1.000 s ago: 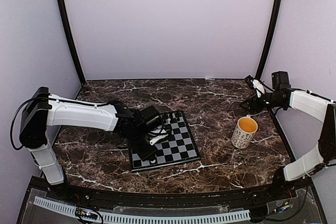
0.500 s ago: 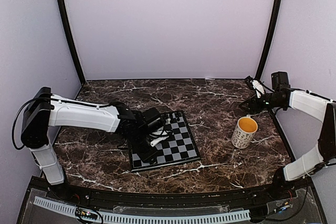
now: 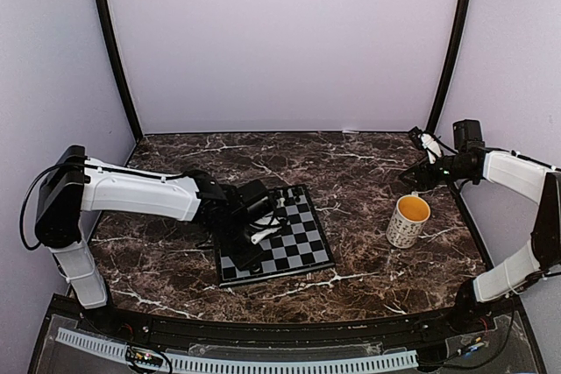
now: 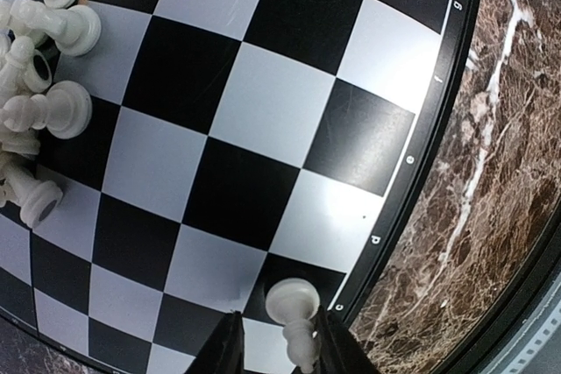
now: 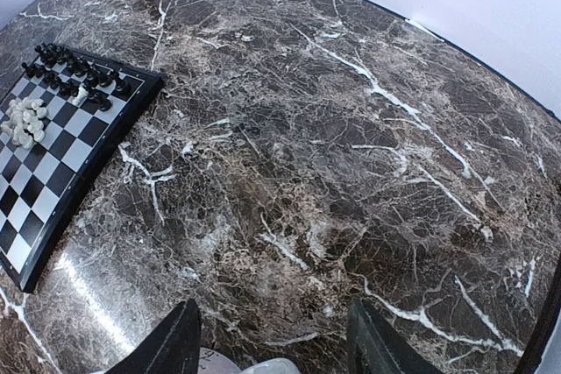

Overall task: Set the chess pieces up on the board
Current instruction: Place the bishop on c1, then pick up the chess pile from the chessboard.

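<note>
The board lies left of the table's middle. In the left wrist view a white pawn stands upright on a dark square by the board's lettered border. My left gripper is open around the pawn, with a gap on its left side. A heap of white chess pieces lies at that view's upper left. In the right wrist view black pieces line the board's far edge, beside the white heap. My right gripper hangs open and empty over marble at the far right.
A white patterned mug with a yellow inside stands right of the board, just below the right gripper. The left arm reaches low across the table onto the board. Dark marble table; lilac walls on three sides.
My left gripper's fingers have parted and let go of the white pawn, which now stands on the board. The right arm has not moved.
</note>
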